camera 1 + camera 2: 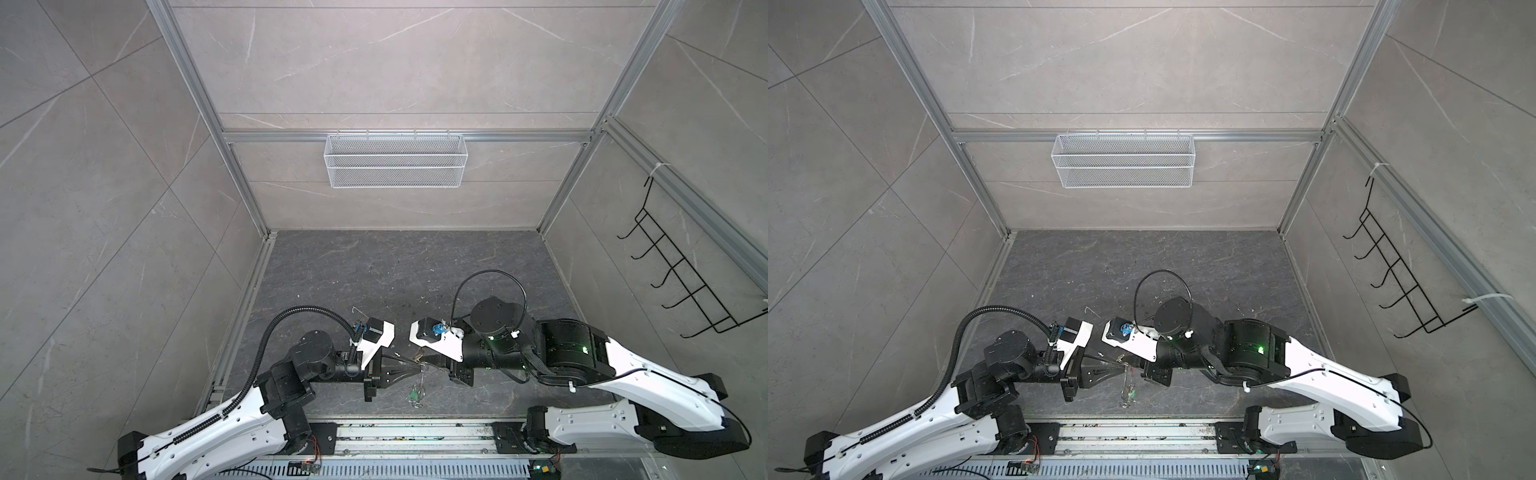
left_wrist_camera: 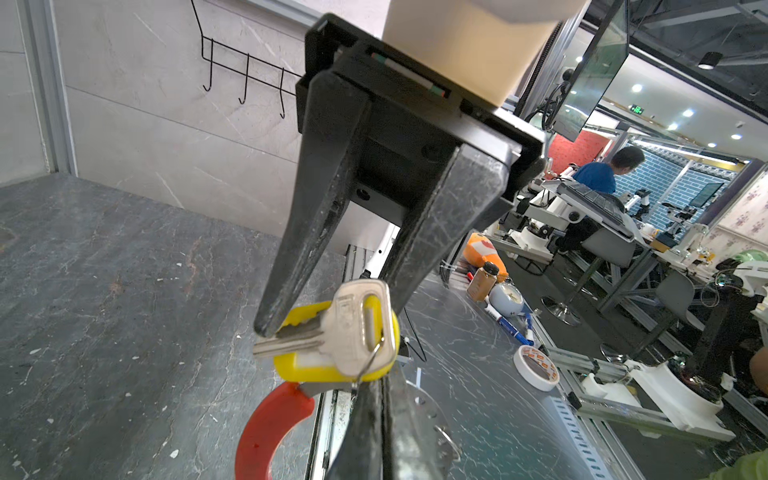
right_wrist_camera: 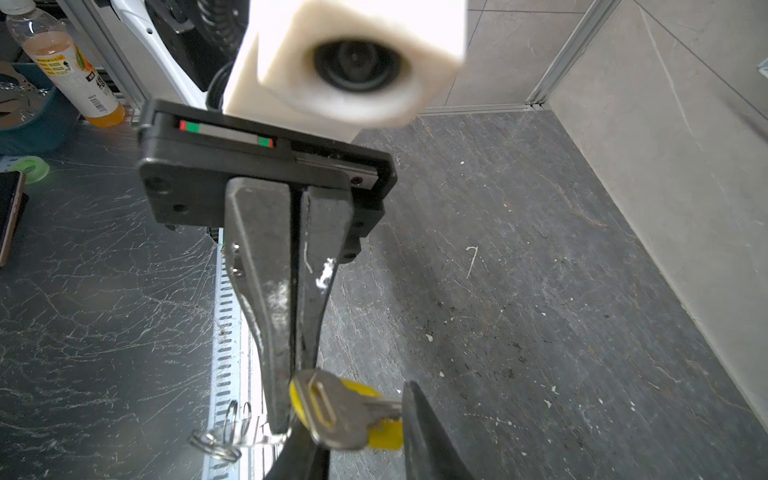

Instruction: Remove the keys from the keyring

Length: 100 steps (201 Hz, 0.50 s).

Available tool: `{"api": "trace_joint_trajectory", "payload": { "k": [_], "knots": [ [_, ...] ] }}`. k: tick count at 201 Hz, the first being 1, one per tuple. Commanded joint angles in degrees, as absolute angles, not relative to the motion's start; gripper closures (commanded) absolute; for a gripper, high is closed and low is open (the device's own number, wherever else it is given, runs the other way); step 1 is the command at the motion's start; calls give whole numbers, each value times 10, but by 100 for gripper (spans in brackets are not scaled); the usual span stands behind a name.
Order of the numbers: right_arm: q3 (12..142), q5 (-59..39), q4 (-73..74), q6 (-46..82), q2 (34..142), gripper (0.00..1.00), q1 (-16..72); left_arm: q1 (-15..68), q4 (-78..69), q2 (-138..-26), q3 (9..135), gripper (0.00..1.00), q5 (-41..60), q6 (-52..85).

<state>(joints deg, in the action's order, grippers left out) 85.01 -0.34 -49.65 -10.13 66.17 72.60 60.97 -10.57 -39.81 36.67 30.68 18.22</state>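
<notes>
The keyring hangs between both arms well above the table; its red sleeve [image 2: 266,424] curves below the yellow-tagged key [image 2: 353,328]. My left gripper [image 2: 376,388] is shut on the keyring's thin wire right under that key. My right gripper [image 3: 357,411] stands open, one finger on each side of the yellow-tagged key [image 3: 336,415], whose blade tip meets one finger. The pale mint green key [image 1: 415,395] dangles lower, near the table's front edge. In both top views the two grippers meet tip to tip, left gripper [image 1: 417,365], right gripper [image 1: 430,360].
Small silver split rings [image 3: 224,432] hang off the wire beside the left fingers. A white mesh basket [image 1: 395,160] hangs on the back wall and a black hook rack [image 1: 685,270] on the right wall. A metal rail [image 1: 415,432] runs along the front edge.
</notes>
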Motion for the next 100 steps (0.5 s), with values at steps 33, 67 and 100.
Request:
{"api": "trace_joint_trajectory", "payload": {
  "k": [33,67,100],
  "knots": [
    [913,15,-497,-102,702,64,748,606,-191,-402,357,100,272,185],
    [933,39,-513,-105,718,60,760,605,-186,-402,356,100,273,187],
    [941,54,-517,-105,725,56,768,606,-184,-398,356,100,275,187]
  ]
}}
